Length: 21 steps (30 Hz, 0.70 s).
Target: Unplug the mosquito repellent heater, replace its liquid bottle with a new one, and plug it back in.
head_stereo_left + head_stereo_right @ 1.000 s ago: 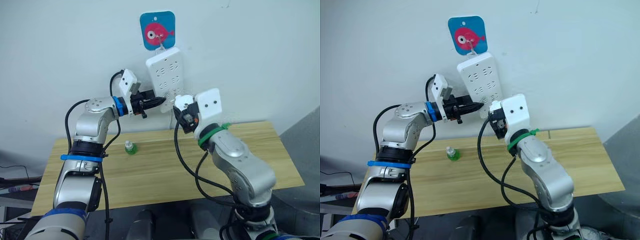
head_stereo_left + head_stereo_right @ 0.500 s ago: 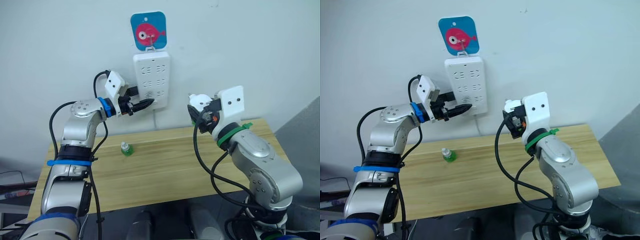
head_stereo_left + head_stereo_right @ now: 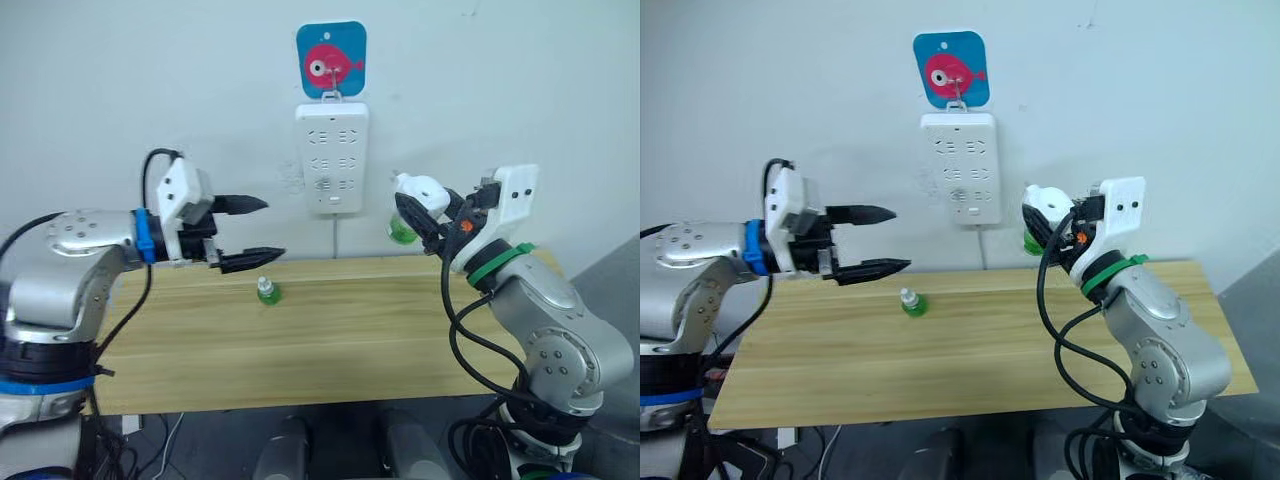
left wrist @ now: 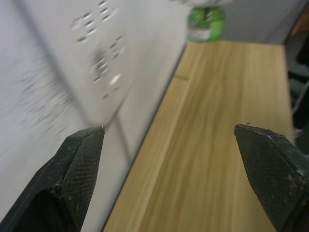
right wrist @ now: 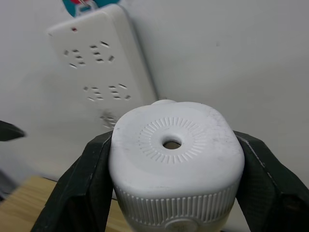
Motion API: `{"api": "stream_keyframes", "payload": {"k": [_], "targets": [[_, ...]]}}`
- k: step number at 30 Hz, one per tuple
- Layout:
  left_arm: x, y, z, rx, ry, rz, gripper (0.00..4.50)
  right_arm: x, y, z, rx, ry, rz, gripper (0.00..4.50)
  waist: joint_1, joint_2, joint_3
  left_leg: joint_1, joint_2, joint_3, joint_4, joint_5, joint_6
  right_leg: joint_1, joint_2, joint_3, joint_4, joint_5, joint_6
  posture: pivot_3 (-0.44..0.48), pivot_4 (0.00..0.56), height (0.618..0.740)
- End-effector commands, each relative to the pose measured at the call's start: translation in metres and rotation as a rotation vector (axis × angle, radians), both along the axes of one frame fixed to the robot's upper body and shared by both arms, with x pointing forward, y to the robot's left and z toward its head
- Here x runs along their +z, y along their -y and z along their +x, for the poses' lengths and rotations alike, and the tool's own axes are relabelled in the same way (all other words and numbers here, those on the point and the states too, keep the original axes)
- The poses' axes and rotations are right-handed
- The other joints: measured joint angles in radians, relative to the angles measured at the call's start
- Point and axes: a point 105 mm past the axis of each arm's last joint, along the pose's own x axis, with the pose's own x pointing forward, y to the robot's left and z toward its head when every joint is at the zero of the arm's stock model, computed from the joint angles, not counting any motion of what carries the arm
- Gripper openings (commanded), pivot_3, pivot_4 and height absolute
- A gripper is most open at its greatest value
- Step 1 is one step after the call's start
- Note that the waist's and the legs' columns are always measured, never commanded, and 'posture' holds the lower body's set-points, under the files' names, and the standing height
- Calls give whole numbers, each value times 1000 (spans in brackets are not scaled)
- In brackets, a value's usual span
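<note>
Two grippers: right gripper (image 3: 432, 214) clamps mosquito repellent heater (image 5: 175, 159); left gripper (image 3: 255, 229) gapes.

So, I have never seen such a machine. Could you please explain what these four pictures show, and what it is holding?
This is a humanoid robot with two arms, each ending in two black fingers. The two wide pictures come from cameras on its head, looking forward and down. The two close pictures come from cameras on its wrists.

The right gripper has its jaws shut on the small white rounded plastic heater, with a green bottle under it, held off the wall. The left gripper is open and holds nothing.

On the wall hangs a long white power strip under a blue fish hook plate. On the light wooden table stands one small green bottle.
</note>
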Motion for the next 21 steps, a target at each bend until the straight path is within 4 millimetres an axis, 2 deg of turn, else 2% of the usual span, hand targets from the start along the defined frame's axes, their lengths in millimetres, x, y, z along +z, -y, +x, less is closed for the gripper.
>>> {"api": "stream_keyframes", "payload": {"k": [1,4,9,11,16,21], "targets": [[-8,31,1,-32,40,-55,4500,15,-3,-5,38,26,148,2976,3,0,0,0,-1,0,0,0,0,0,-1,0,0,0,0,8,172,732],[-21,56,1,-42,29,-138,4500,17,-2,-3,19,-26,325,2976,1,-1,-1,1,0,0,-1,4,-6,0,-2,0,2,0,0,1,160,732],[-27,89,-4,-73,-9,-282,4500,12,5,-4,-10,-111,538,2976,-2,-1,-1,-1,1,1,-2,4,-6,-4,-2,0,3,0,0,-23,147,732],[-25,94,-4,-69,-15,-316,4500,10,7,-5,-16,-136,565,2976,-6,-1,-2,-1,1,2,-1,4,-6,-4,-2,1,3,0,0,-38,142,732],[-21,114,-5,-103,-12,-386,4500,9,10,-15,4,-224,763,2976,-26,-1,-6,-1,2,8,-1,4,-6,-4,-2,1,4,0,0,-59,136,732],[-10,124,-2,-135,0,-433,4500,6,11,-22,16,-276,773,2976,-32,0,-13,-1,1,10,-1,4,-5,-4,-1,2,4,0,0,-77,131,732]]}}
